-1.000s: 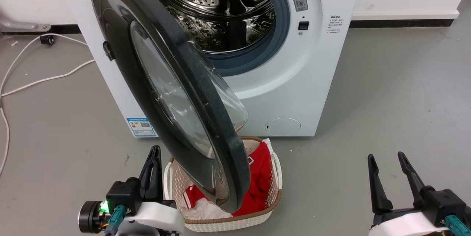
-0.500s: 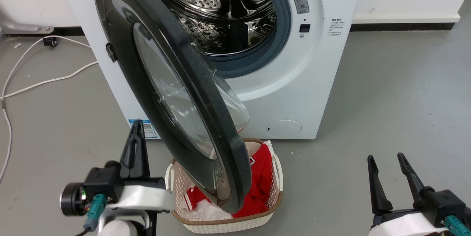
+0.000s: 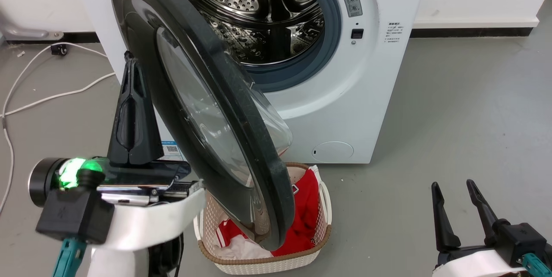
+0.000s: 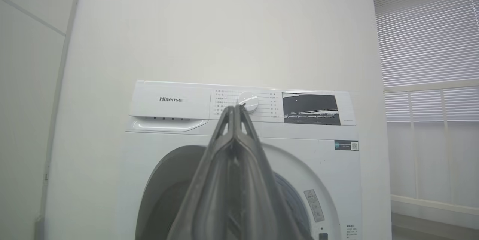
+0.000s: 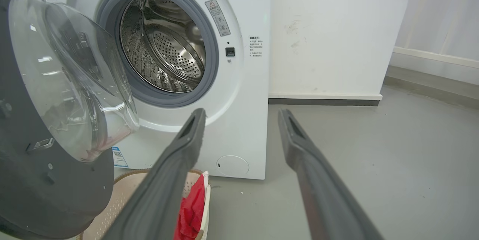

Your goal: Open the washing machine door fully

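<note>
Head view, left tool upright beside door

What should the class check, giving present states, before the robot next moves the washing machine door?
1. Washing machine door fully open: not ok, partly open.
2. Left jaws shut: ok.
3. Left jaws touching the door's outer face: cannot tell.
4. Right jaws away from the door: ok, open, low right.
5. Basket clear of the door's lower edge: cannot tell.
</note>
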Available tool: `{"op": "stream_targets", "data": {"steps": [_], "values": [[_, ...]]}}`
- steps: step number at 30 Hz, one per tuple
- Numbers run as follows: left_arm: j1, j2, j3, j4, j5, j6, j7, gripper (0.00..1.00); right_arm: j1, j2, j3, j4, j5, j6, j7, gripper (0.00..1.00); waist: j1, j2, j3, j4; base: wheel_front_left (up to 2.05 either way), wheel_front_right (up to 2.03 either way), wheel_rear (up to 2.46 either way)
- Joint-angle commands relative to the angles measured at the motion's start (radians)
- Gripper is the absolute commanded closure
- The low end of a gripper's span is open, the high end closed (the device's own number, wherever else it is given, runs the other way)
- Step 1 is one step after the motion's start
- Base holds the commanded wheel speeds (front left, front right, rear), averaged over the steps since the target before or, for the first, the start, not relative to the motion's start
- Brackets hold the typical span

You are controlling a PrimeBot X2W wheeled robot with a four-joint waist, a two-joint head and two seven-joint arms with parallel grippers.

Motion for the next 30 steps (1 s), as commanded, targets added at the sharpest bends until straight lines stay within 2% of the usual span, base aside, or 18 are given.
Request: {"op": "stream_targets", "data": {"steps": [1, 8, 11, 16, 23, 30], "values": [[-0.006, 0.0, -0.021, -0.045, 0.004, 0.007, -0.002, 1.0, 0.002, 0.004, -0.002, 0.0, 0.001, -0.001, -0.001, 0.0, 0.0, 0.0, -0.001, -0.002, 0.0, 0.0, 0.0], [0.019, 0.0, -0.135, -0.162, -0.009, -0.012, -0.002, 1.0, 0.006, 0.004, -0.008, -0.001, 0.004, -0.001, 0.002, 0.0, 0.0, 0.0, -0.003, -0.001, 0.0, 0.0, 0.0], [0.037, 0.0, -0.203, -0.172, -0.026, -0.027, 0.013, 1.0, 0.008, 0.004, -0.009, -0.002, 0.005, -0.001, 0.005, 0.0, 0.0, 0.0, -0.005, 0.001, 0.0, 0.0, 0.0], [0.075, 0.0, -0.269, -0.165, -0.053, -0.019, 0.046, 1.0, 0.003, 0.004, -0.006, 0.0, 0.008, -0.001, 0.005, 0.0, 0.0, 0.0, -0.005, -0.001, 0.0, 0.0, 0.0], [0.131, 0.0, -0.392, -0.077, -0.069, -0.043, 0.101, 1.0, 0.006, 0.004, -0.007, 0.007, 0.013, -0.001, 0.006, 0.0, 0.0, 0.0, -0.002, 0.008, 0.0, 0.0, 0.0], [0.186, 0.007, -0.48, 0.1, -0.078, -0.068, 0.145, 1.0, -0.009, 0.004, 0.001, 0.011, 0.019, -0.001, 0.004, 0.0, 0.0, 0.0, 0.004, 0.004, 0.0, 0.0, 0.0]]}}
